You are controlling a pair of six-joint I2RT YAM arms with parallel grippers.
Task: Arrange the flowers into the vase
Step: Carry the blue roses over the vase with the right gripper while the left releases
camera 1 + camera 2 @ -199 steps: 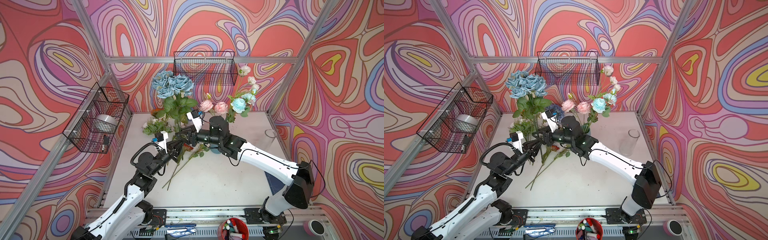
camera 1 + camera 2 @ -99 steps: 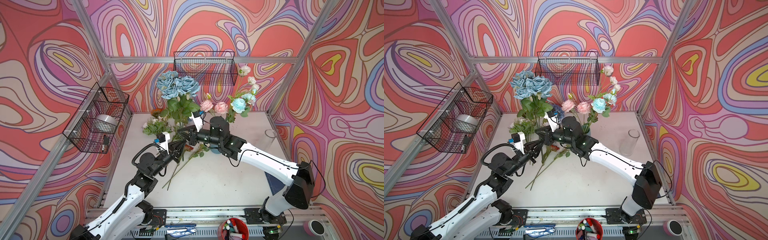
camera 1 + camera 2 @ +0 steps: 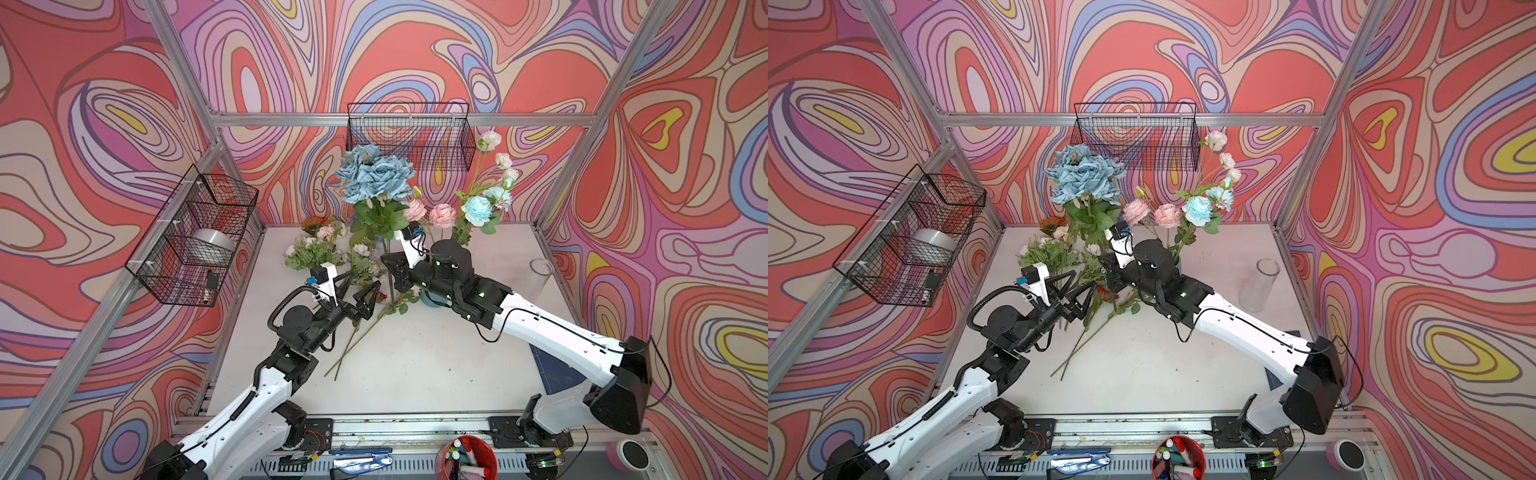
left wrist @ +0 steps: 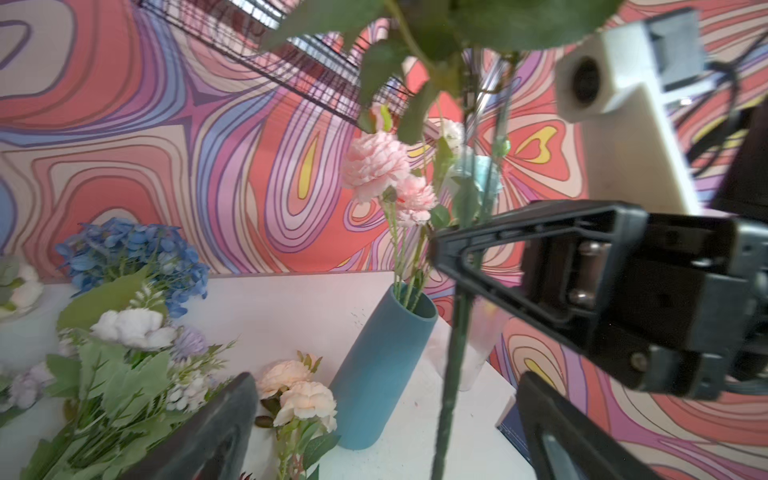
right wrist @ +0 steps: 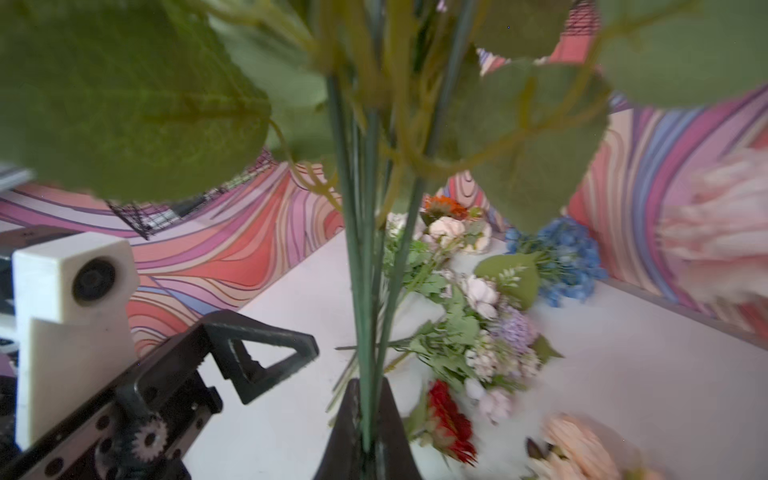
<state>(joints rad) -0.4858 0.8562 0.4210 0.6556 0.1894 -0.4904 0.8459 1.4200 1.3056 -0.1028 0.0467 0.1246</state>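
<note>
The right gripper (image 5: pixel 365 419) pinches the blue roses (image 3: pixel 374 176) low on their stems, bunch upright. The left gripper (image 3: pixel 359 286) is spread wide and empty, at 8 o'clock of the stems. The vase (image 4: pixel 382 370) stands at 4 o'clock. Risk: the top-heavy bunch swivels in the pinch, or its leaves snag the pink flowers (image 4: pixel 376 166) already in the vase and tip it.

The white table (image 3: pixel 415 374) carries a blue vase (image 4: pixel 382 374) standing near its middle and a clear glass vase (image 3: pixel 1258 286) by the right edge. Loose flowers (image 3: pixel 311 253) lie heaped at the back left (blue hydrangea (image 4: pixel 133 253), orange sunflower (image 3: pixel 314 224), peach roses (image 4: pixel 299 390), red daisy (image 5: pixel 451 419)), with long green stems (image 3: pixel 355 345) trailing forward.
</note>
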